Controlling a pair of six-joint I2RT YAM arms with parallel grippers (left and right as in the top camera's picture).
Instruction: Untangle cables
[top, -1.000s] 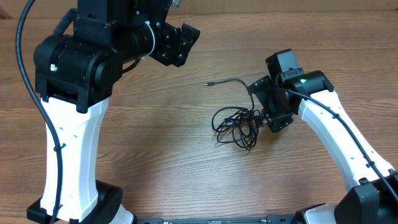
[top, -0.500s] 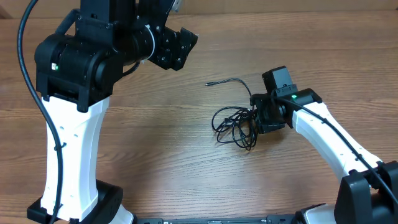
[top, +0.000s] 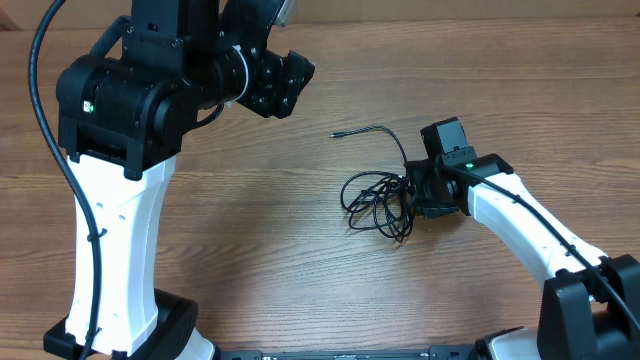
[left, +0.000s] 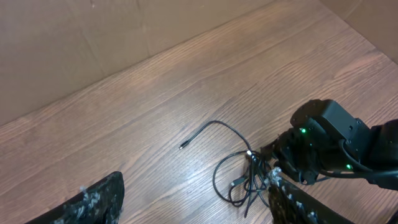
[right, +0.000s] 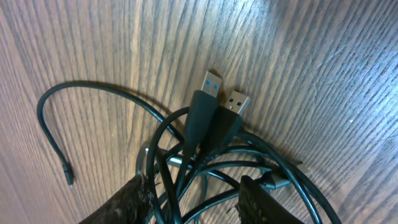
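Note:
A tangle of thin black cables (top: 380, 200) lies on the wooden table right of centre, with one loose end (top: 336, 134) trailing up and left. My right gripper (top: 412, 190) sits low at the tangle's right edge. In the right wrist view its fingers (right: 127, 202) straddle several strands of the cables (right: 205, 168), still apart, so it is open. Two USB plugs (right: 211, 84) stick out side by side beyond them. My left gripper (top: 285, 85) hangs high over the back left, open and holding nothing. It looks down on the cables (left: 242, 177).
The left arm's white column and base (top: 110, 250) fill the table's left side. A brown cardboard wall (left: 93, 37) runs along the far edge. The right arm's white link (top: 530, 230) slants in from the lower right corner.
The right gripper has slid down onto the tangle's right edge, its wrist turning toward the cables. The left gripper has barely moved. The cables lie about as before.

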